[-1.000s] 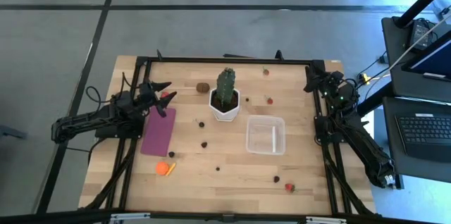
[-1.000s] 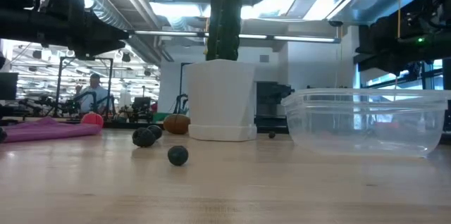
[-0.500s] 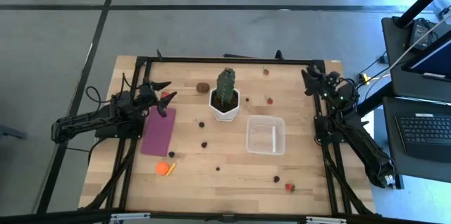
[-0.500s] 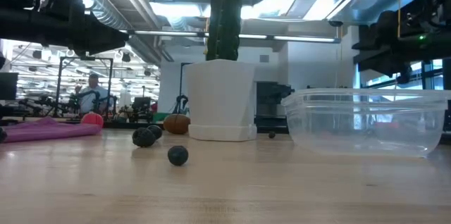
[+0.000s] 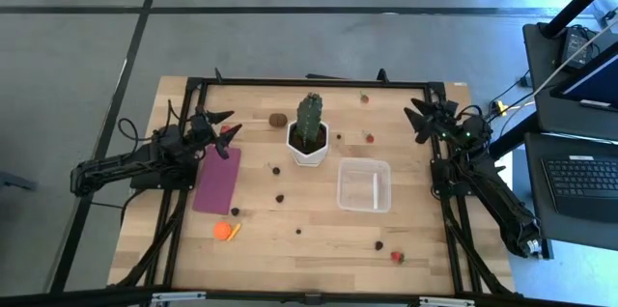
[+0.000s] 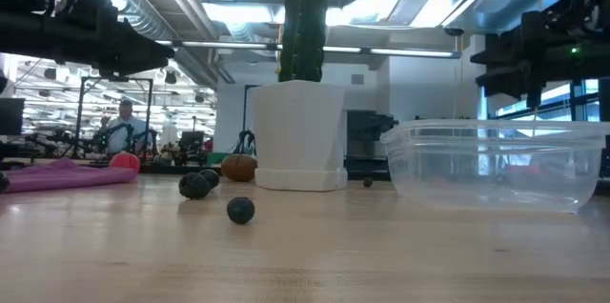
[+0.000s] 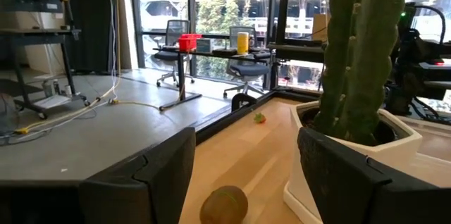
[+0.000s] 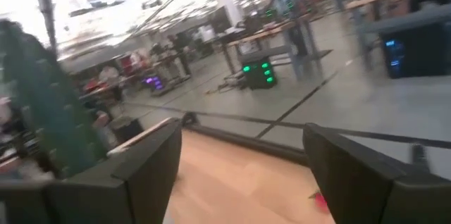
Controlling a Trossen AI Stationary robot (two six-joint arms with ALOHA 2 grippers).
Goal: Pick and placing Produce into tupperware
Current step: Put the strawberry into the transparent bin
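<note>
High view: the clear tupperware (image 5: 363, 184) sits open side up on the table (image 5: 319, 239), right of the one potted cactus (image 5: 308, 131), its slightly longer side running left to right. Scattered produce: one brown kiwi (image 5: 277, 120), one orange piece (image 5: 226, 231), several dark berries (image 5: 279, 197) and small red pieces (image 5: 397, 257). One purple mat (image 5: 217, 179) lies left. The left gripper (image 5: 225, 132) hangs spread wide above the mat's far end; the right gripper (image 5: 417, 118) hangs spread at the table's far right.

Low view: several dark berries, the kiwi and one red piece lie left of the tupperware.

Left wrist view: fingers wide apart, framing the kiwi.

Right wrist view: fingers wide apart, nothing between them.
</note>
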